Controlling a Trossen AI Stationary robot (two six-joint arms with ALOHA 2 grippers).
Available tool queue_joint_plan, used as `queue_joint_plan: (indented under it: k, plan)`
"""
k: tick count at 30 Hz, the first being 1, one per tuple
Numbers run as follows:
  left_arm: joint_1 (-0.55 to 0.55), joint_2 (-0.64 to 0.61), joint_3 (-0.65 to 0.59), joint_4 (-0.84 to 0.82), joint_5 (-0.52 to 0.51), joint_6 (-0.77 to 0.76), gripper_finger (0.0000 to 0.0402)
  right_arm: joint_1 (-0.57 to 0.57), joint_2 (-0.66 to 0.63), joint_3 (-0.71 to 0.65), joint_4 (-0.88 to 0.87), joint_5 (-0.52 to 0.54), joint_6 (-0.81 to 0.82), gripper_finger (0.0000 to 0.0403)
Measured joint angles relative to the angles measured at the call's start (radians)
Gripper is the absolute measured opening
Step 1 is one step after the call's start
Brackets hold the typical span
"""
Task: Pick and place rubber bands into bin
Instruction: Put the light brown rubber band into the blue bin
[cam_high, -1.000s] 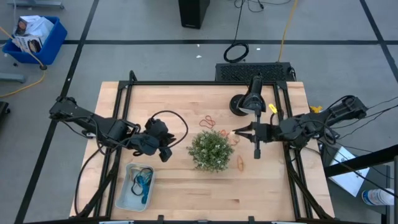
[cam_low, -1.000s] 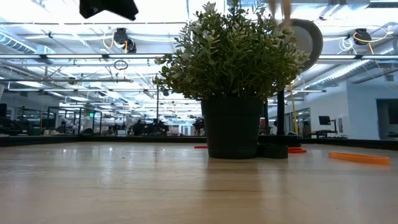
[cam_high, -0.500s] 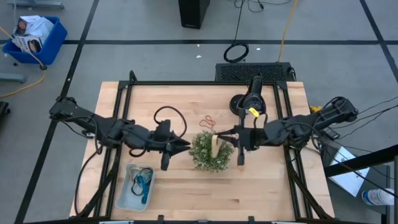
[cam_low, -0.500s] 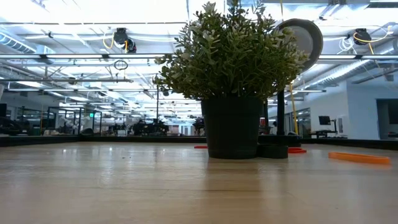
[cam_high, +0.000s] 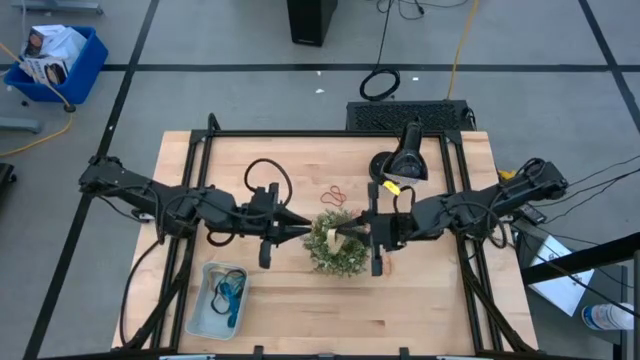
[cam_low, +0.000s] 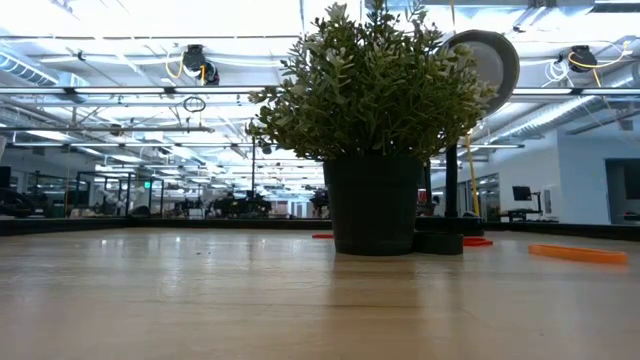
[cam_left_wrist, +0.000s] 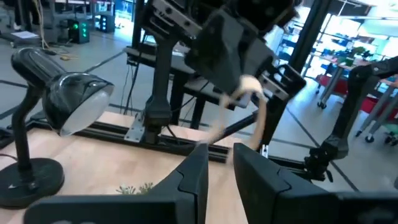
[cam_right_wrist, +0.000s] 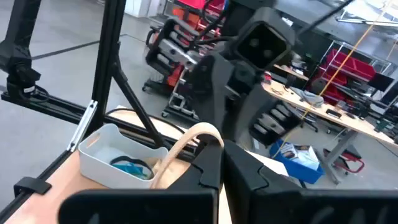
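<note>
Left pincer: up over the pale wooden desk, tips right at the left edge of the small bushy green potted plant. In its own wrist view we see the two dark fingers nearly together with nothing between them, so we'd call it closed on air.

Right pincer: reaching in from the other side, tips over the plant's top, facing the left one. Its fingers are pinched on a thin tan rubber band that loops up from them; the same tan loop shows dangling from it in the left wrist view.

Other rubber bands: a couple of orange-red loops lie on the desk just behind the plant, and one more sits on the right side of it. From the low view we get a flat orange strip to the right of the black pot, probably a band seen edge-on, hard to say.

Bin: the shallow pale-blue plastic tray sits at the desk's front left, well apart from both pincers, with blue and dark bands already in it.

Extras: a black desk lamp stands behind the right arm.
</note>
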Motion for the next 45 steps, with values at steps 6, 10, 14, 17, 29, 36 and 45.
queue_joint_plan:
  k: [6, 10, 14, 17, 29, 36, 45]
  plan:
    - [0.014, 0.045, 0.0, 0.071, 0.129, -0.013, 0.0081, -0.011, 0.039, 0.0, 0.044, -0.003, -0.034, 0.0]
    - [0.014, 0.068, 0.0, 0.078, 0.139, -0.004, 0.0081, -0.024, 0.056, 0.0, 0.045, 0.0, -0.035, 0.0]
    - [0.015, 0.076, 0.0, 0.082, 0.14, 0.0, 0.0081, -0.035, 0.058, 0.0, 0.046, -0.001, -0.032, 0.0]
    - [0.013, 0.078, 0.0, 0.081, 0.166, 0.007, 0.0081, -0.037, 0.058, 0.0, 0.046, -0.001, -0.033, 0.0]
    - [0.014, 0.077, 0.0, 0.106, 0.172, 0.114, 0.0081, -0.037, 0.057, 0.0, 0.053, -0.001, -0.033, 0.0]
    - [0.024, 0.077, 0.0, 0.107, 0.172, 0.118, 0.0081, -0.037, 0.057, 0.0, 0.052, -0.001, -0.033, 0.0]
    - [0.048, 0.077, 0.0, 0.177, 0.194, 0.117, 0.0081, -0.037, 0.058, 0.0, 0.076, -0.001, -0.038, 0.0]
